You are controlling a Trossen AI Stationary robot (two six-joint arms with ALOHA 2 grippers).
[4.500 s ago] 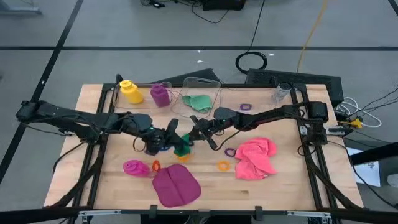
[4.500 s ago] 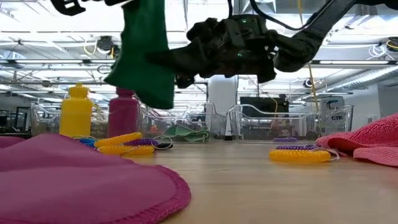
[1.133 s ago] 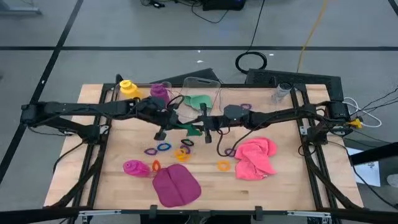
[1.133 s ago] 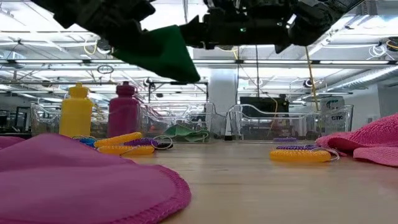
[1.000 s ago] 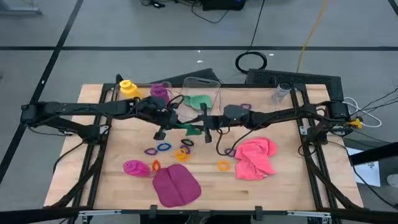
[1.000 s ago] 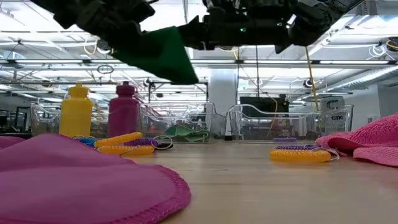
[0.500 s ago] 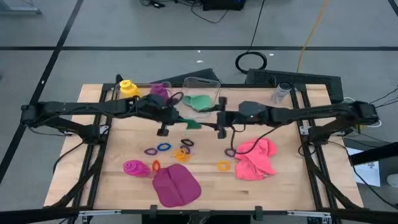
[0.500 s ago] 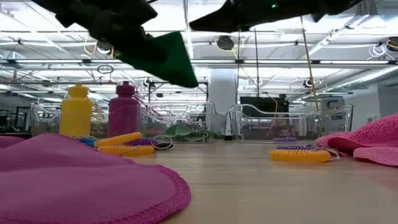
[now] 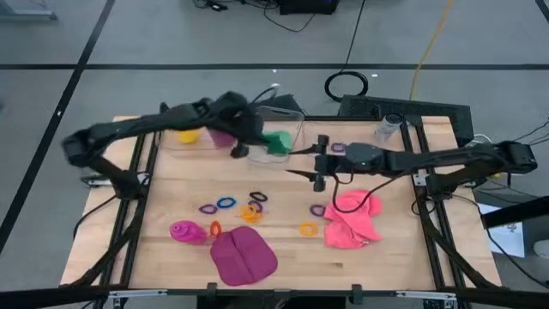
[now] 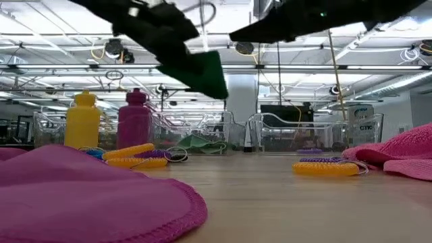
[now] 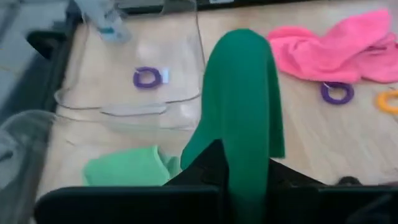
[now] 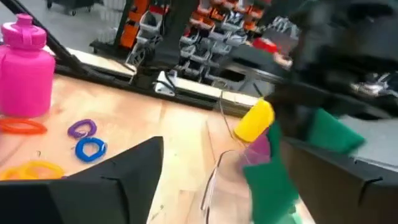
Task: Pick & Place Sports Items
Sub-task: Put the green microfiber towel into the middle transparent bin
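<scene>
Left arm (image 9: 154,127) now over bin (image 9: 279,116)

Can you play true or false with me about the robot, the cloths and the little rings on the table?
1. The left gripper is holding a dark green cloth. True.
2. The right gripper is holding the pink cloth. False: its fingers are open and empty, and the pink cloth lies on the table.
3. A light green cloth is already in a clear bin. True.
4. The yellow bottle is lying on its side. False: it stands upright next to the purple bottle.
5. A purple ring lies in another clear bin. True.
6. The dark pink cloth is hanging in the air. False: it lies flat at the table's front.
</scene>
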